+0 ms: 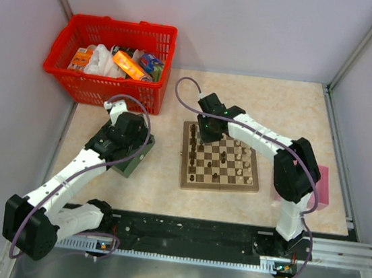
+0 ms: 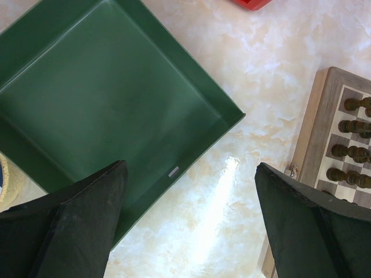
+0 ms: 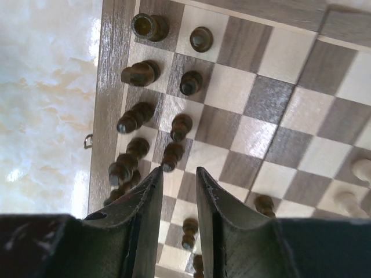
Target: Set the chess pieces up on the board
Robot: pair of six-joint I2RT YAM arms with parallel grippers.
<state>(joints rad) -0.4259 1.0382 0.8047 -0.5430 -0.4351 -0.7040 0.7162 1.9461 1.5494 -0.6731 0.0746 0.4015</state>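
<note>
**Right hand [image 3: 178, 174] low over the dark pieces [image 3: 191, 83]**

Its fingers [image 3: 145, 208] stand narrowly apart with nothing between them, just above the board [image 1: 219, 188], near that board's upper left corner in the overhead view. Dark pieces crowd two files at the left of the wrist frame, and pale pieces [image 3: 360, 169] sit at its right edge. The step looks like grasping one dark piece: come straight down, keep both fingers clear of the tight neighbours, and centre the piece between the fingers. Left hand [image 2: 191, 168] hangs wide apart and empty over the green tray [image 2: 104, 98] and the desk [image 2: 232, 220].
</note>
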